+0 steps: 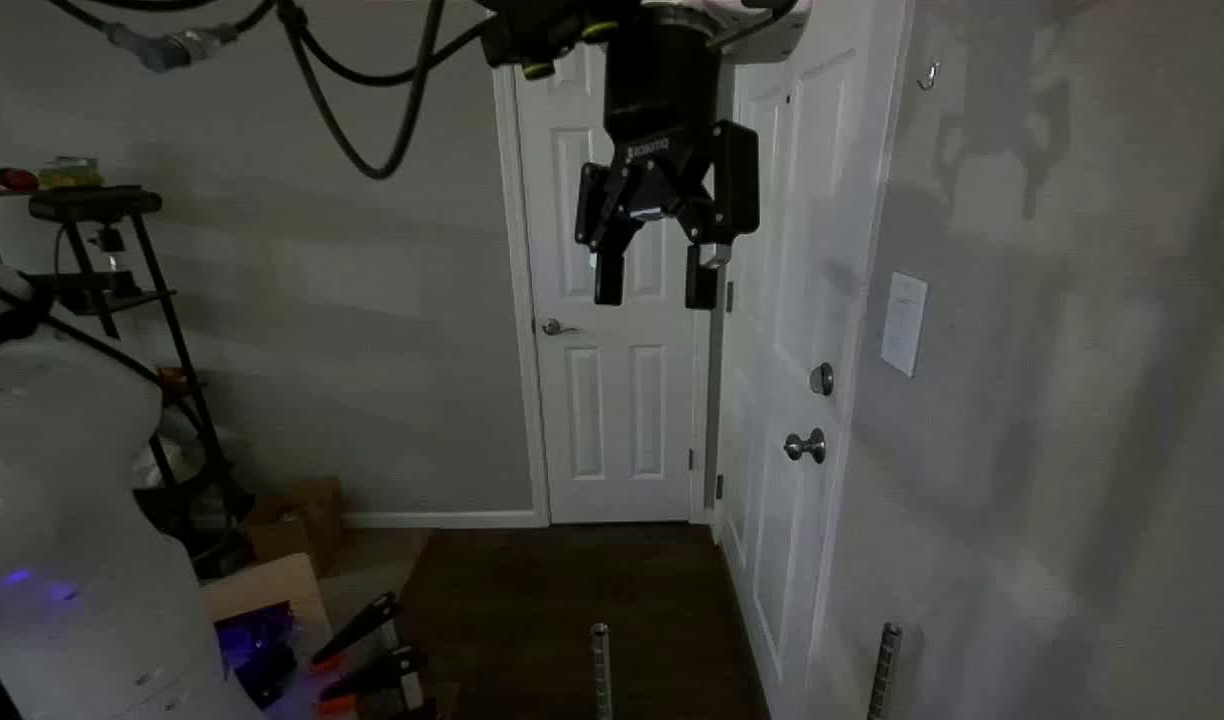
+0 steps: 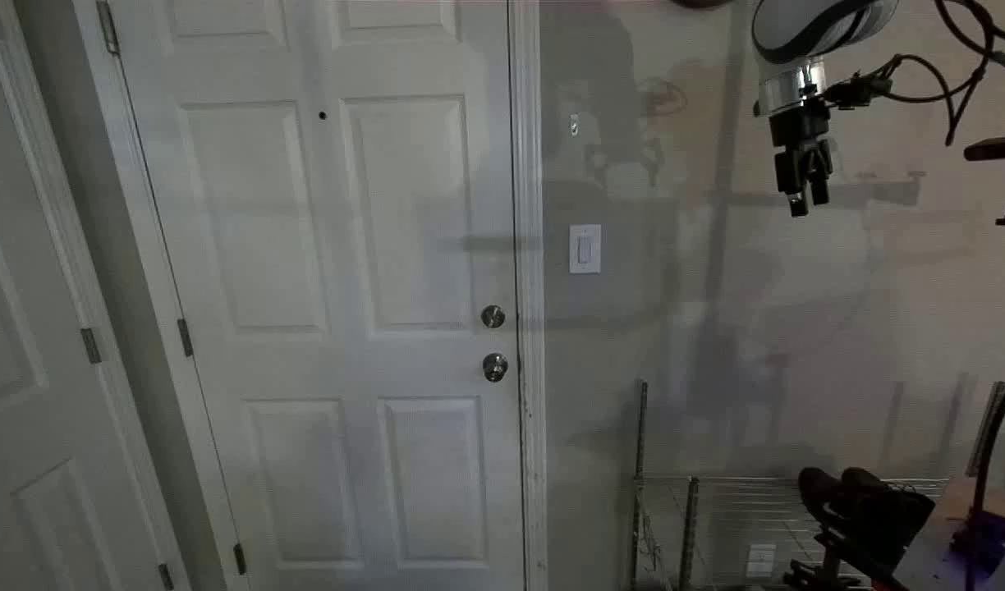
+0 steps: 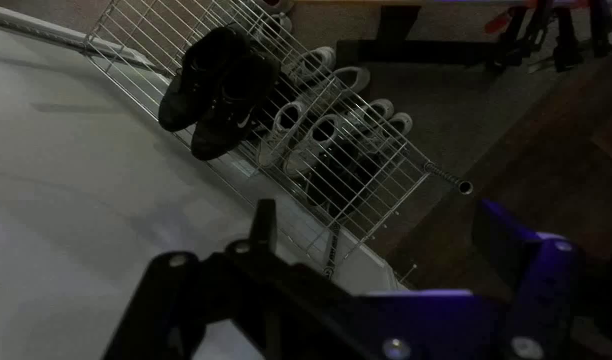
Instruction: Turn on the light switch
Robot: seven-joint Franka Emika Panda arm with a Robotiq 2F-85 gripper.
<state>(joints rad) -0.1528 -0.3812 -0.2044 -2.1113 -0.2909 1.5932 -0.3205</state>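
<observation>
The light switch [image 1: 904, 325] is a small pale upright plate on the grey wall beside the white door frame. In an exterior view it shows from the front with a rocker in its middle [image 2: 585, 249]. It is out of the wrist view. My black gripper [image 1: 655, 287] hangs in the air with its fingers pointing down, open and empty. In an exterior view the gripper [image 2: 808, 205] is to the right of the switch and higher, clearly apart from it. In the wrist view the fingers [image 3: 378, 215] are spread wide with nothing between them.
A white door [image 2: 420, 361] with a round knob [image 2: 495, 367] and a deadbolt stands left of the switch. A metal hook [image 1: 929, 76] is above it. A wire rack [image 3: 381, 220] with upright poles and several shoes stands low along the wall. Cables [image 1: 412, 90] hang from the arm.
</observation>
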